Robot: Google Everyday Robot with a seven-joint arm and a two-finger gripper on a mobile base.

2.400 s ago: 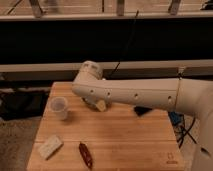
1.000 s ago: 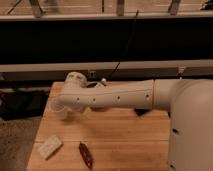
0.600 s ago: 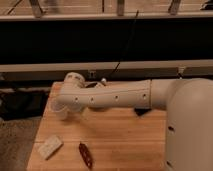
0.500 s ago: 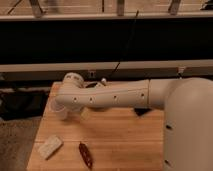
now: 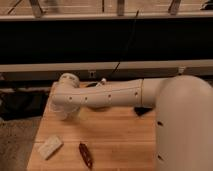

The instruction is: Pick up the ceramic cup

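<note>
The white ceramic cup stands near the left edge of the wooden table. Only its lower part shows under the end of my white arm. My gripper is at the arm's left end, right at the cup, and is hidden behind the wrist housing. I cannot tell whether it touches the cup.
A pale rectangular block lies at the table's front left. A dark red pod-like object lies beside it. A small dark item sits by the arm's base. A black cable and dark rails run behind the table.
Since 2.4 s ago the arm has swung left and down over the cup, covering most of it. Over the last second it has barely moved.
</note>
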